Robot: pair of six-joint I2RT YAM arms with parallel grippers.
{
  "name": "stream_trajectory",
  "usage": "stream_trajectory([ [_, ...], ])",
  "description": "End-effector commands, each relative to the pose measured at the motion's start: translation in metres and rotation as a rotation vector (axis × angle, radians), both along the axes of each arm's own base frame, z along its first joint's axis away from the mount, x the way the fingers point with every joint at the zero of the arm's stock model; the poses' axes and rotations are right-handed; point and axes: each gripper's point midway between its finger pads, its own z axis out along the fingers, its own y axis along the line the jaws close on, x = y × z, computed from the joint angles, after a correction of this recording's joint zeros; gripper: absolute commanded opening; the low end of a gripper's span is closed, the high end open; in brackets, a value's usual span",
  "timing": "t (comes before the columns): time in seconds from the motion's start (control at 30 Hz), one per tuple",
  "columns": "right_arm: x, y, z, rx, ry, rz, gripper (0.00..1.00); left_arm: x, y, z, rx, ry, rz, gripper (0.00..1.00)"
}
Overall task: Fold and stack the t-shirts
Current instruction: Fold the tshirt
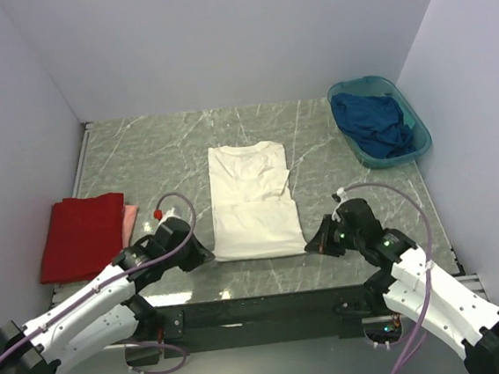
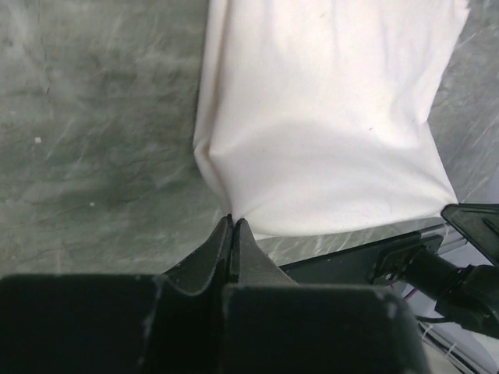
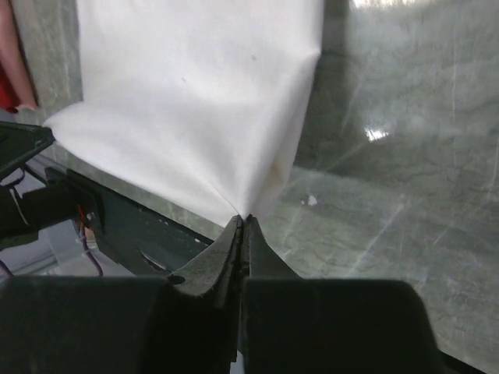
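We see the cream-white t-shirt (image 1: 251,200) lying flat in the middle of the counter (image 1: 140,153), collar end toward the far wall and hem end close to the near edge. A crease runs across it about halfway down. One sleeve lies folded inward on its right side.

The left end effector (image 1: 210,254) sits low at the near left corner of this shirt. In the left wrist view its two fingers are pressed together, and the fabric draws into a point right at their tips, so it is pinching that corner. The right end effector (image 1: 309,246) mirrors it at the near right corner. Its fingers are likewise closed, with the cloth gathered to a peak where they meet. We cannot make out how much fabric lies between either pair of fingers, as the tips hide it, but both corners appear gripped and slightly raised off the counter.

The red t-shirt (image 1: 82,234) lies folded into a rectangle at the left side of the counter, well apart from the white one. A strip of pink cloth (image 1: 130,221) shows along its right edge.

The dark blue t-shirt (image 1: 372,124) is crumpled inside the teal basin (image 1: 416,127), which stands at the far right corner of the counter beside the right wall.
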Motion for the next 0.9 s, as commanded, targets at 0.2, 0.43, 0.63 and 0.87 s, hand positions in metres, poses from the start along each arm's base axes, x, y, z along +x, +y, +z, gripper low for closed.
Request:
stream_trajectory([
  [0.2, 0.053, 0.003, 0.092, -0.043, -0.222, -0.038, 0.00, 0.053, -0.013, 0.091, 0.058, -0.190, 0.010, 0.01],
  [0.43, 0.091, 0.003, 0.138, -0.071, -0.321, -0.073, 0.00, 0.089, -0.016, 0.119, 0.083, -0.238, 0.011, 0.00],
  [0.63, 0.135, -0.006, 0.153, -0.060, -0.336, -0.115, 0.00, 0.137, -0.005, 0.137, 0.095, -0.272, 0.045, 0.01],
  [0.87, 0.199, -0.007, 0.148, -0.048, -0.281, -0.127, 0.00, 0.204, -0.009, 0.150, 0.119, -0.290, 0.052, 0.01],
])
